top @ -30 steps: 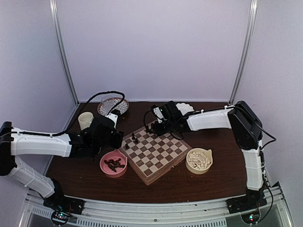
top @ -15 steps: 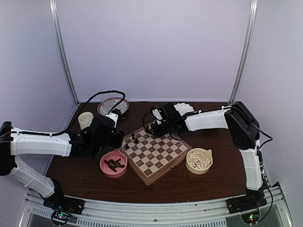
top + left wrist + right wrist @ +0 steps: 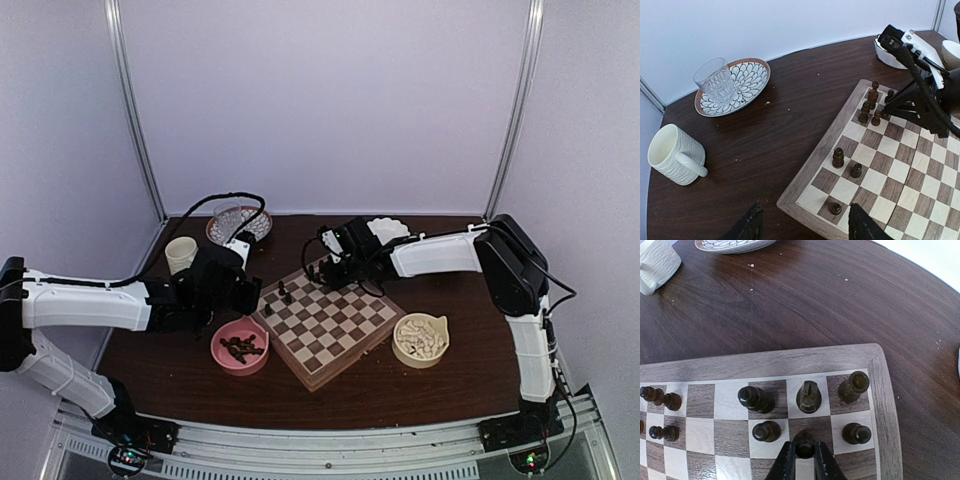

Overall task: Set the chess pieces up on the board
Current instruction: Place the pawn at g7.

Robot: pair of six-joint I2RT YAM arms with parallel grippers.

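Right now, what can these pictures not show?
- Right wrist view: sides of the dark piece, hidden by the fingers of the right gripper.
- Left wrist view: most of the left gripper, cut by the bottom edge.
- Top view: pieces in the pink bowl, too small to name.

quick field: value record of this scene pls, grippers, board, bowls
square checked wooden chessboard: only dark brown pieces on it, along one side
left gripper: open, empty, by the chessboard's edge
right gripper: shut on a small dark brown pawn standing near the chessboard's corner
round pink bowl: loose dark brown pieces
round tan bowl: cream-white pieces
aside: white ribbed mug, clear glass on patterned plate
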